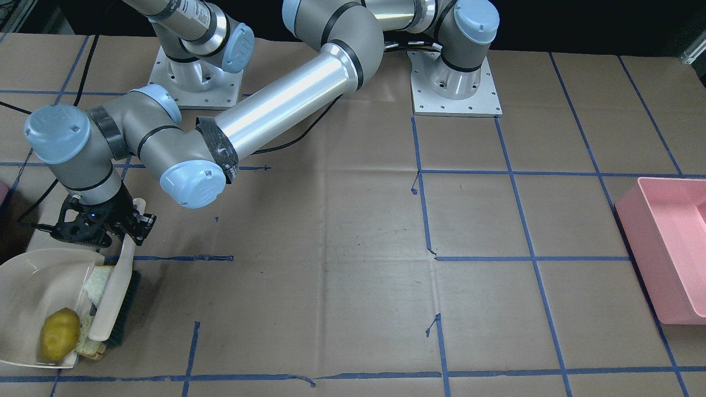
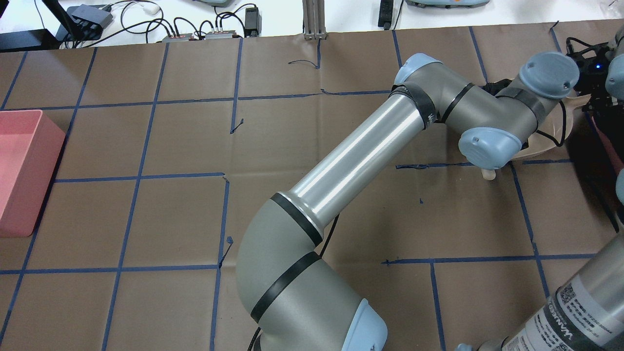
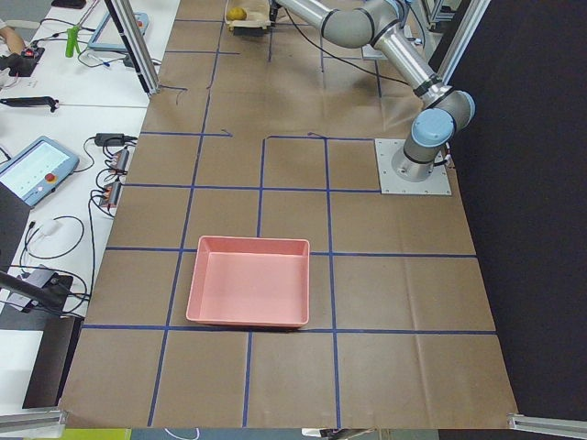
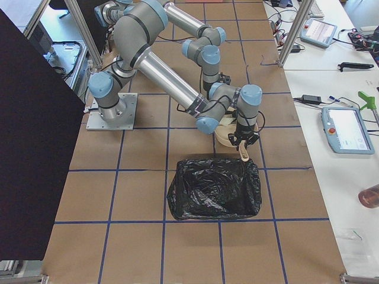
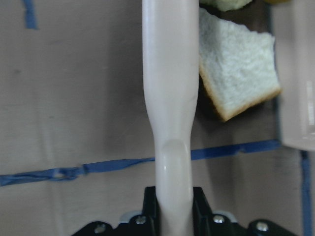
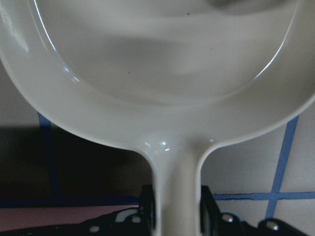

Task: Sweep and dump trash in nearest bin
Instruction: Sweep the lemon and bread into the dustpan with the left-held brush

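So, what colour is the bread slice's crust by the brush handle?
Tan, on the bread slice; left wrist view shows it best.

Robotics lab: robot arms point(image 1: 287, 105) bolted to metal base plates point(image 1: 455, 82) on a table papered in brown point(image 1: 358, 220) and marked with a blue tape grid point(image 1: 532, 258). Teach pendants point(image 4: 346, 130) lie on white side benches point(image 4: 331, 83); tangled cables and power adapters point(image 2: 214, 34); aluminium frame posts point(image 3: 131, 46).

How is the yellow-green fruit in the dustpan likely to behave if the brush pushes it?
Round and smooth-looking, the fruit would probably roll rather than slide. It is far bulkier than the bread slice beside it, so likely heavier. Inside the dustpan, its walls should stop it.
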Robot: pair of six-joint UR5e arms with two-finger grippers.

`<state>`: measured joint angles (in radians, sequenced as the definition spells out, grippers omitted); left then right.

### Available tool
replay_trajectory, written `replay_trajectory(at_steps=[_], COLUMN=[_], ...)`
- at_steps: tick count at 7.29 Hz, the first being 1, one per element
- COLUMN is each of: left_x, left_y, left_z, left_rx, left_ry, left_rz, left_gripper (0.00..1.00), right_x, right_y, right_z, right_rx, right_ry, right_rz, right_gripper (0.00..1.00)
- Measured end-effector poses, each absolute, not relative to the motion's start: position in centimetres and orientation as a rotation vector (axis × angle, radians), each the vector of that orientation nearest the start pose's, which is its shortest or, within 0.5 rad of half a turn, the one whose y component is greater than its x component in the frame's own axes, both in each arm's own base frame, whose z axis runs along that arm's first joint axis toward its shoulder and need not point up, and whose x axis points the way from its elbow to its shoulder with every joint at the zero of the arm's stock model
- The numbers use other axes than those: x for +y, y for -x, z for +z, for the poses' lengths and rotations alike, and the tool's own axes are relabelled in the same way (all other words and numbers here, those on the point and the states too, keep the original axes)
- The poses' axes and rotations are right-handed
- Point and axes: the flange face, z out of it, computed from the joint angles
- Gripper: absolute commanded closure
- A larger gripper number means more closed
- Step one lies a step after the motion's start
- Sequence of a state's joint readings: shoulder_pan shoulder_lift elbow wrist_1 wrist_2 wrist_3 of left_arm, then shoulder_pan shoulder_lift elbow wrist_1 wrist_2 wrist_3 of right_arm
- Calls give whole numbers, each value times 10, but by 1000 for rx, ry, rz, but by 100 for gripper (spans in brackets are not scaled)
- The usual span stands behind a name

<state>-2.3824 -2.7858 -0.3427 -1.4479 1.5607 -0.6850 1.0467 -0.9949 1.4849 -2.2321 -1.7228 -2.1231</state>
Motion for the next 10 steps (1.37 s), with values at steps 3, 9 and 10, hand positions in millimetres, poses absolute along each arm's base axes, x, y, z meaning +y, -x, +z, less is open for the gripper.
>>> replay_trajectory(at_steps=[3, 9, 10], left_x=[-513, -497, -497], left_y=[769, 774, 768], left_z=[239, 261, 262], left_rx=[3359, 3363, 3318], left_ry=[-251, -254, -160], left_rz=[-198, -189, -182], left_gripper=[100, 100, 100], right_x=[-659, -659, -659], right_y=[244, 244, 244], right_z=[255, 255, 255], right_rx=[2344, 2344, 2344], right_ry=[2379, 2379, 2379], right_rz=[176, 176, 176], right_gripper=[100, 100, 100])
